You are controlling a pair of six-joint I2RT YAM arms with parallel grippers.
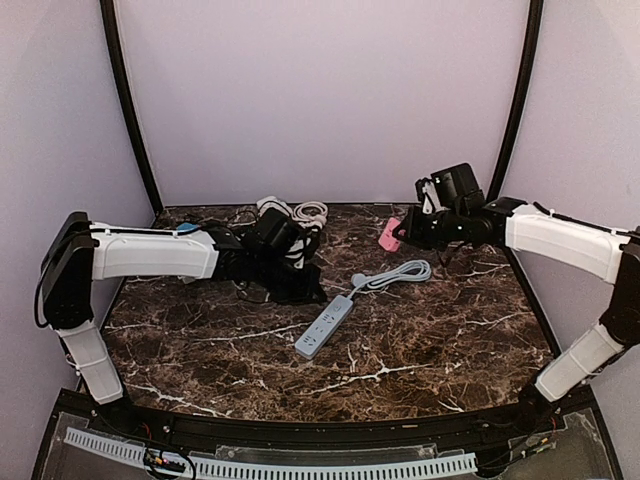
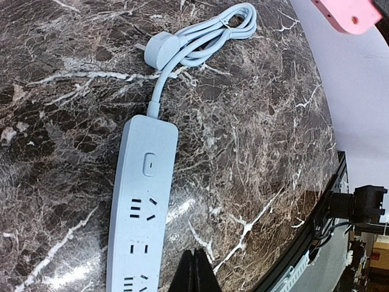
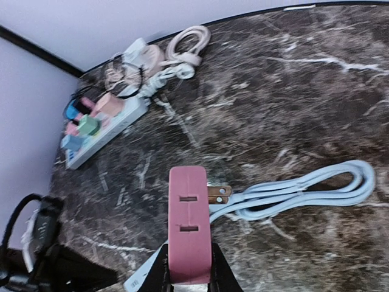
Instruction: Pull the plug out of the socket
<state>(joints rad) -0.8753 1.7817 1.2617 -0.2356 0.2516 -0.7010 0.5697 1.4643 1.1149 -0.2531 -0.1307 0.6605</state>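
Nearest the arm bases, the blue power strip (image 1: 325, 327) lies flat on the marble table (image 1: 450, 350), and every socket the left wrist view shows is bare. The left gripper (image 2: 194, 271) is clenched tight on nothing, its tips pressed together just beside the strip's long edge; whether they touch the marble I can't tell. A little farther back, the strip's blue cord (image 1: 405, 271) curls into a loose loop on the table, and its own blue wall plug (image 1: 357, 280) lies on the tabletop beside the loop, prongs bare. Now the right side: the right gripper (image 3: 189, 267) is grasping the pink plug (image 3: 188, 225), fingers (image 3: 159, 267) pinching its two sides, the slotted face turned to the wrist camera. That pink plug is off any socket, held well apart from the blue strip's sockets and, in the wrist view, over the blue cord near that bare-pronged plug. At the far edge by the back wall sits a white power strip (image 3: 103, 131) crowded with coloured plugs (image 3: 91, 118), with a coiled pale cord (image 3: 188, 45) beside it, near the left arm's wrist.
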